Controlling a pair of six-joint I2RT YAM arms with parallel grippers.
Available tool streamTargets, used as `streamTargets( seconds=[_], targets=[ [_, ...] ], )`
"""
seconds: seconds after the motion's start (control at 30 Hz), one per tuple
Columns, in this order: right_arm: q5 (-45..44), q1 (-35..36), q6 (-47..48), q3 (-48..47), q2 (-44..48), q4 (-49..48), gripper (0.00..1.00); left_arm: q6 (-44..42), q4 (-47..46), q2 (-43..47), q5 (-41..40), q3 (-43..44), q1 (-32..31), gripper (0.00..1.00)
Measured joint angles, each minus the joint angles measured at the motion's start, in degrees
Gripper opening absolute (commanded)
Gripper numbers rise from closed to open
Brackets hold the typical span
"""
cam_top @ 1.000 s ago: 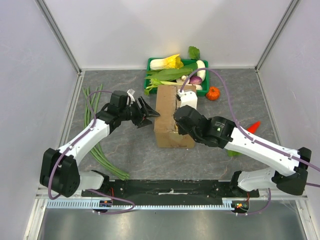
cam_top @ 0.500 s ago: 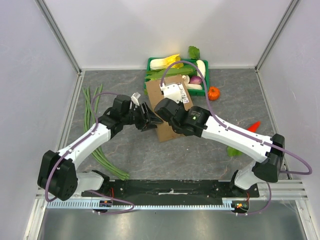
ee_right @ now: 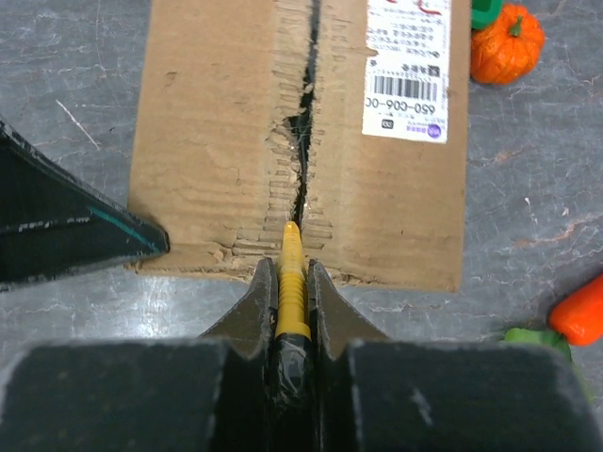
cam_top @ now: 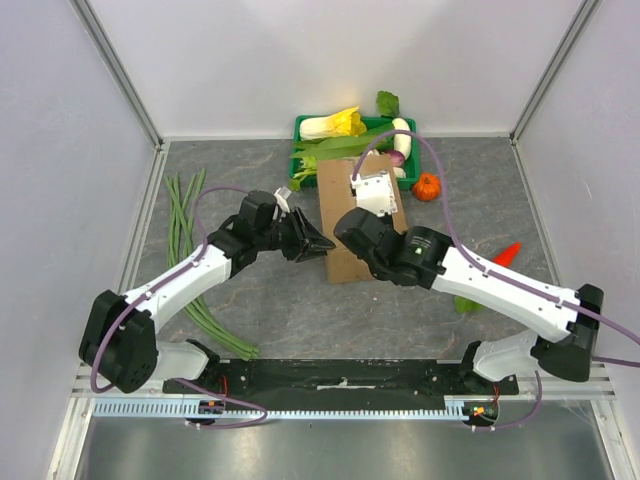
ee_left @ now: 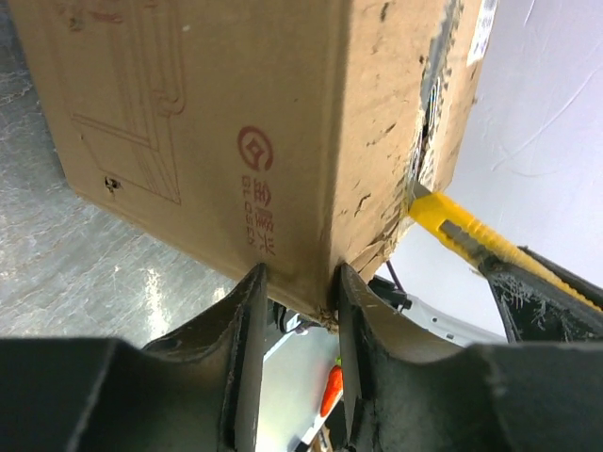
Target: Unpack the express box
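Note:
The express box [cam_top: 338, 200], a brown carton, lies flat on the grey table, with my right arm [cam_top: 400, 250] reaching over it. In the right wrist view its top shows a ragged centre seam [ee_right: 303, 141] and a white label [ee_right: 407, 66]. My right gripper [ee_right: 290, 264] is shut on a yellow utility knife [ee_right: 291, 282] whose tip rests at the seam's near end. My left gripper [cam_top: 318, 245] is at the box's near-left corner. In the left wrist view its jaws press both sides of that corner [ee_left: 297, 273], and the knife [ee_left: 462, 231] pokes out at the right.
A green tray [cam_top: 300, 125] of vegetables stands behind the box. A small orange pumpkin [cam_top: 426, 186] lies to the box's right, a carrot [cam_top: 508, 253] further right, and long green beans [cam_top: 185, 215] lie on the left.
My left gripper has moved right onto the box's corner and its jaws have narrowed around it. My right arm moved a little over the box with the knife; the box shifted and turned.

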State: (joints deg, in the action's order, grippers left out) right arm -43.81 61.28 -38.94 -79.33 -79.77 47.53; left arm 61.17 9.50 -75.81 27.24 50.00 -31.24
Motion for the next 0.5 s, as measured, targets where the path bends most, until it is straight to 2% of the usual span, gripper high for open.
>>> streamTargets(
  seconds=[0.13,0.5],
  targets=[
    [1.6,0.0,-0.3,1.1,3.2,1.5,0.00,3.0,-0.4,0.1,-2.9,0.0,-1.0,0.30],
    [8.1,0.5,-1.7,2.1,10.4,4.3,0.00,8.2,-0.3,-0.3,-12.2,1.4,-5.7,0.29]
  ],
)
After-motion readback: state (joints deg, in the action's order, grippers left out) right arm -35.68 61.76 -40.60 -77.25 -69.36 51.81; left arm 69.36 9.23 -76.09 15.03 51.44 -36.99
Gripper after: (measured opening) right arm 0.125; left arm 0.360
